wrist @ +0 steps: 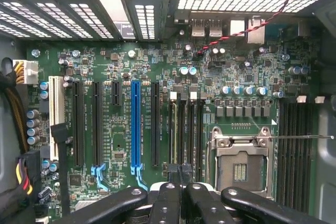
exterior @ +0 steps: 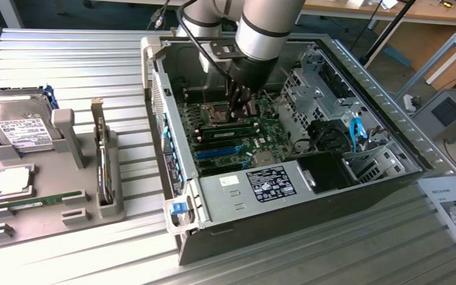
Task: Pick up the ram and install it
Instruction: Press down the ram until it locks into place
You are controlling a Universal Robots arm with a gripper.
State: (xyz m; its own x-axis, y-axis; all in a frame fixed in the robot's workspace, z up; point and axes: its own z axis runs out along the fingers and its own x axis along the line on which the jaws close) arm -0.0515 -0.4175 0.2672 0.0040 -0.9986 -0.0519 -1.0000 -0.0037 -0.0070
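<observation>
My gripper [exterior: 242,111] is down inside the open computer case [exterior: 370,95], just over the motherboard's [wrist: 121,140] memory slots [wrist: 188,129]. Its black fingers [wrist: 168,192] are shut together, pad against pad. A green ram [exterior: 230,126] stands on edge in a slot right beside the fingertips. In the wrist view the ram [wrist: 175,129] is a thin pale line ending at a white latch [wrist: 173,96]. Whether the fingers touch it I cannot tell. Another ram [exterior: 34,202] lies in the grey fixture tray [exterior: 78,217] at the exterior view's left.
The tray also carries a hard drive [exterior: 14,127], an upright expansion card [exterior: 101,160] and a square chip [exterior: 12,181]. The empty CPU socket [wrist: 241,163] lies beside the slots. The power supply [exterior: 268,181], drive cage [exterior: 315,89] and case walls close in around the arm.
</observation>
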